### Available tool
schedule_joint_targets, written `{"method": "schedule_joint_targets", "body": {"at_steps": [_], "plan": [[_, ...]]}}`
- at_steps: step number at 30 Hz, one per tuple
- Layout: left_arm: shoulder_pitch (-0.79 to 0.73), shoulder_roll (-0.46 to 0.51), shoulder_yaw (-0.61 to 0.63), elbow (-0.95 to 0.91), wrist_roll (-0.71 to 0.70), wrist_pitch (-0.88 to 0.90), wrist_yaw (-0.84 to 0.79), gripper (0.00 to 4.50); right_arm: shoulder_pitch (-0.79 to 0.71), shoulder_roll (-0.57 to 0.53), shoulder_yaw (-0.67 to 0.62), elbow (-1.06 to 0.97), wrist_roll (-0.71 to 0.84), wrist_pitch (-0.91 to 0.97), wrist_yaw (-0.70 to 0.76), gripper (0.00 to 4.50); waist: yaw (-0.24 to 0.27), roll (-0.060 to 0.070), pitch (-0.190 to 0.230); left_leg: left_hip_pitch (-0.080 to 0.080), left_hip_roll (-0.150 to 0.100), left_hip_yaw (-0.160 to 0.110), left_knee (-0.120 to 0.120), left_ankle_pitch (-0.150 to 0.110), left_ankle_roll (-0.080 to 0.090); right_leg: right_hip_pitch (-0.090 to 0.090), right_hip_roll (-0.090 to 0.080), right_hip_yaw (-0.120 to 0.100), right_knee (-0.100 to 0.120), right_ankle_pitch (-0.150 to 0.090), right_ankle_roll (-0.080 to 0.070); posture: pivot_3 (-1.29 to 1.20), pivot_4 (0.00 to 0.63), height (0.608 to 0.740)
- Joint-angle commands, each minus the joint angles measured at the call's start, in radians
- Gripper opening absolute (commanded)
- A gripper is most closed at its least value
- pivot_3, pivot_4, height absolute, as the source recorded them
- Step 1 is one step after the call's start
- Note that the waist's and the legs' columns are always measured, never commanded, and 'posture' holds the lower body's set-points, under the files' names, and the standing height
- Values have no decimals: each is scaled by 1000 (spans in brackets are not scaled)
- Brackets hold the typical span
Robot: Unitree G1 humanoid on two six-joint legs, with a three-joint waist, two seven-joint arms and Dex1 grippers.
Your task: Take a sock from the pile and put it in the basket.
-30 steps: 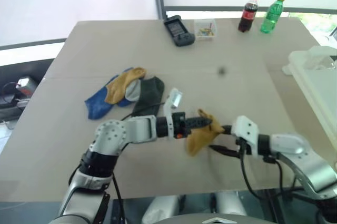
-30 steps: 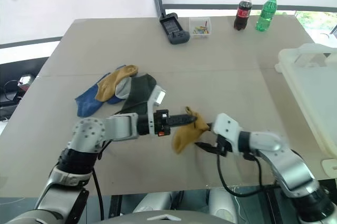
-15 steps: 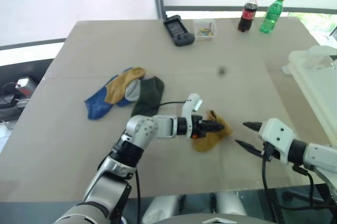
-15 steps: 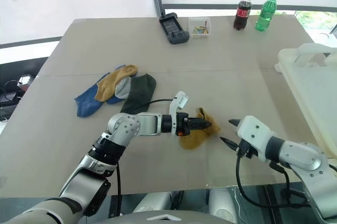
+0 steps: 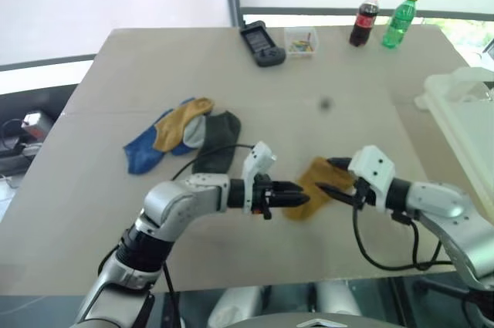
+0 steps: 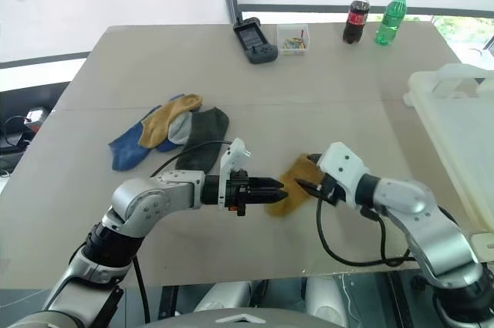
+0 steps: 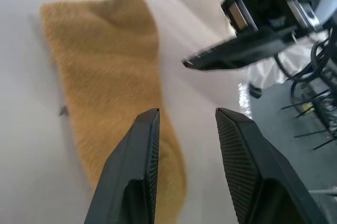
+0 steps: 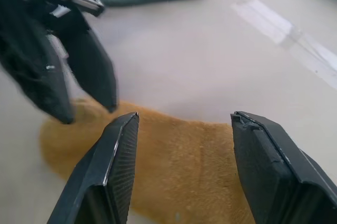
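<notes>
A mustard-yellow sock point(image 5: 315, 183) lies flat on the table between my two grippers. My left gripper point(image 5: 303, 197) is open at the sock's left end, with one finger point(image 7: 138, 155) over the fabric point(image 7: 100, 66). My right gripper point(image 5: 328, 176) is open at the sock's right end, its fingers straddling the sock point(image 8: 174, 166) without closing on it. The pile point(image 5: 185, 135) of blue, mustard, grey and dark green socks lies on the table to the left of both grippers. The off-white basket point(image 5: 463, 104) stands at the table's right edge.
At the far side of the table are a black handheld device point(image 5: 261, 44), a small clear box of coloured bits point(image 5: 299, 41), a cola bottle point(image 5: 364, 19) and a green bottle point(image 5: 399, 10). Black cables trail from both wrists over the table's near edge.
My left gripper, shut on the raised mustard sock a second ago, has let it go onto the table and stands open. My right gripper drew back, then came in over the sock's right end.
</notes>
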Motion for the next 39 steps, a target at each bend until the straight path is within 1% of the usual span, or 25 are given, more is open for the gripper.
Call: {"method": "schedule_joint_targets", "body": {"at_steps": [1, 2, 3, 4, 6, 9, 13, 15, 17, 20, 22, 25, 26, 27, 28, 29, 30, 31, 32, 35, 37, 39], "plan": [[-6, 23, -89, 59, 144, -75, -51, 1952, -59, 28, 39, 178, -105, -99, -41, 2325, 0, 0, 0, 0, 0, 0, 0, 0, 0, 0, 0, 0, 0, 0, 0, 0, 150, 740], [-5, 38, -108, 72, 184, -102, -67, 1952, -66, 19, 53, 227, -137, -136, -35, 1990, 2, 0, 0, 0, 0, 1, 0, 0, 0, 0, 0, 1, 1, 0, 0, 0, 150, 740], [-4, 51, -119, 81, 212, -123, -80, 1952, -67, 8, 63, 262, -160, -168, -25, 1564, 2, 0, 0, 0, 0, 0, 0, 0, 0, 0, 0, 0, 0, 0, 0, 0, 150, 740], [-3, 63, -126, 91, 242, -146, -90, 1952, -64, 3, 65, 282, -171, -178, -19, 976, 1, 0, 0, 0, 0, 0, 0, 0, 0, 0, 0, 0, 0, 0, 0, 0, 150, 740], [-2, 81, -138, 112, 297, -189, -97, 1952, -42, -18, 64, 276, -173, -173, 8, 114, 0, 0, -1, 1, 0, 0, 0, 0, 0, 1, 0, 0, 0, 0, 0, 0, 150, 740], [-11, 107, -150, 156, 395, -270, -92, 1952, 44, -62, 54, 150, -151, -65, 31, 114, 3, 1, -2, 3, 0, 0, 0, 0, 0, 3, 0, 0, 1, 0, 0, 0, 150, 740], [-23, 146, -126, 196, 451, -350, -129, 1952, 129, -58, 40, -29, -131, 146, -25, 114, -1, 0, -9, 5, 1, -2, 0, 0, 0, 5, 0, -1, 1, 0, 0, 0, 150, 740], [-31, 173, -119, 222, 480, -407, -163, 1952, 144, -60, 65, -116, -147, 258, -59, 114, -4, 1, -11, 6, 1, 0, 0, 0, 0, 5, 1, 0, 2, 0, 0, 0, 150, 740], [-41, 189, -107, 255, 497, -449, -191, 1952, 139, -70, 112, -180, -180, 318, -86, 114, -4, 1, -12, 6, 1, 0, 0, 0, 0, 5, 1, 0, 2, 0, 0, 0, 150, 740], [-54, 180, -56, 274, 464, -475, -235, 1952, 114, -1, 103, -174, -149, 325, -113, 114, -4, 1, -12, 6, 2, -1, 0, 0, 0, 5, 1, -1, 2, 0, 0, 0, 150, 740], [-56, 164, -18, 271, 432, -473, -257, 1952, 78, 15, 102, -131, -173, 286, -128, 114, -9, 1, -12, 6, 2, -1, 0, 0, 0, 4, 1, 0, 2, 0, 0, 0, 150, 740], [-31, 153, 43, 219, 354, -421, -295, 1952, 64, 56, 38, -105, -146, 309, -150, 114, -14, 1, -11, 5, 1, -1, 0, 0, 0, 4, 1, -1, 2, 0, 0, 0, 150, 740], [-20, 152, 54, 201, 342, -407, -298, 2463, 68, 60, 27, -106, -139, 313, -151, 638, -16, 1, -11, 4, 1, -1, 0, 0, 0, 3, 1, -1, 2, 0, 0, 0, 150, 740], [-8, 152, 63, 183, 333, -395, -304, 2658, 76, 59, 22, -110, -137, 312, -151, 916, -17, 1, -11, 4, 1, -1, 0, 0, 0, 3, 1, -1, 2, 0, 0, 0, 150, 740], [7, 151, 78, 154, 308, -372, -310, 3060, 93, 53, 18, -128, -129, 307, -142, 1251, -17, 1, -11, 3, 1, -2, 0, 0, 0, 2, 1, -1, 1, 0, 0, 0, 150, 740], [20, 149, 93, 133, 290, -355, -310, 3617, 110, 51, 12, -148, -118, 301, -136, 1832, -17, 1, -11, 1, 1, -2, 0, 0, 0, 1, 1, -1, 0, 0, 0, 0, 150, 740], [32, 144, 110, 117, 284, -348, -296, 3936, 128, 62, -8, -170, -101, 302, -138, 2236, -17, 1, -11, 1, 1, -2, 0, 0, 0, 1, 1, -1, 0, 0, 0, 0, 150, 740], [42, 141, 129, 103, 277, -339, -283, 4375, 142, 74, -31, -189, -82, 309, -140, 2616, -17, 1, -11, 0, 0, -2, -1, -1, 0, 1, 0, -1, -1, 0, 0, 0, 150, 740], [55, 143, 155, 83, 255, -321, -278, 4476, 154, 82, -58, -206, -67, 301, -142, 2669, -18, 1, -11, 0, 1, -2, -1, -1, 0, 1, 1, -1, -1, 0, 0, 0, 150, 740], [84, 145, 235, 21, 178, -251, -258, 4476, 168, 121, -134, -230, -33, 274, -163, 2669, -23, 2, -9, 0, 1, -2, -1, 0, 0, 0, 1, -1, 0, 0, 0, 0, 150, 740], [99, 138, 289, -14, 117, -196, -236, 4476, 187, 118, -140, -233, -31, 246, -156, 2669, -23, 3, -9, 0, 1, -1, -1, 0, 0, -1, 1, 0, 1, 0, 0, 0, 150, 740], [109, 110, 355, -24, 60, -140, -177, 4476, 225, 90, -96, -184, -77, 166, -146, 2669, -22, 3, -9, 1, 1, -1, -1, -1, 0, 0, 1, 0, 2, 0, 0, 0, 150, 740]]}}
